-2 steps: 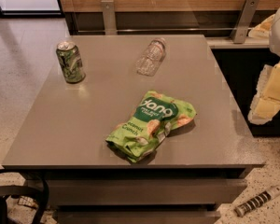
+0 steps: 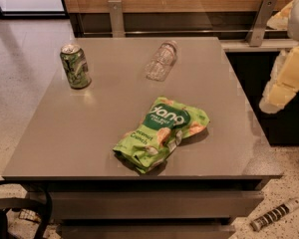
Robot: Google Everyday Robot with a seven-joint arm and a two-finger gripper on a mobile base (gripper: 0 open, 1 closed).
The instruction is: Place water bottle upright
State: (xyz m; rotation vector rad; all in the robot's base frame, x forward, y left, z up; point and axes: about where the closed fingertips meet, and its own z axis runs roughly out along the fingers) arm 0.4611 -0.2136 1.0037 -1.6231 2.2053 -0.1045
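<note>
One hand (image 2: 283, 83) shows at the right edge, pale and blocky. It hangs off the right side of the table (image 2: 65, 143), well apart from everything on it. It is fully open.

Nearest it on the table is the green snack bag (image 2: 162, 133), lying toward the front. Beyond the bag, toward the far edge, the water bottle (image 2: 162, 61) lies on its side, with its cap pointing away and to the right. The green can (image 2: 74, 66) stands upright at the far left, well apart from the bottle.

The step in hand looks like the reach. It would go best passing above the bag and coming down across the bottle's ribbed middle, square to its length. A round bottle will likely roll if it is nudged off centre.

Against the earlier picture, the hand sits a little higher. The bottle, can and bag have not moved.
</note>
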